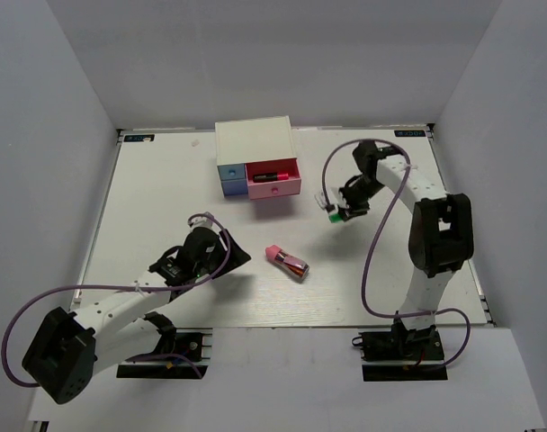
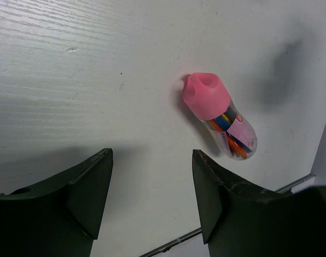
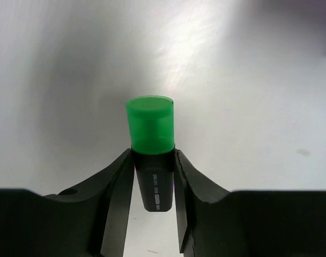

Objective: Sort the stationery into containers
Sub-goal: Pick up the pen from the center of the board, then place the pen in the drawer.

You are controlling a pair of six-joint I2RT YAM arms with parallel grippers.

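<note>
White, the cabinet [image 1: 254, 142] sits far-middle on the table [image 1: 156, 189] in the top view. Its pink drawer [image 1: 275, 187] stands open with a dark marker [image 1: 268, 176] inside, and the blue drawer [image 1: 229, 178] is beside it. My right gripper [image 1: 336, 213] hangs just right of the cabinet, pinching the green-ended marker [image 1: 331, 216]. My left gripper [image 1: 233, 262] lies well nearer than the cabinet, the pink-capped tube [image 1: 287, 260] just beside it (bare board runs from tube to drawer).

Left wrist: my jaws are spread wide around nothing, the tube ahead and apart. Coloured bits show inside it, seen from above too. The table's edge is close.

Right wrist: my fingers clamp the marker's black body, green cap forward over bare white.
</note>
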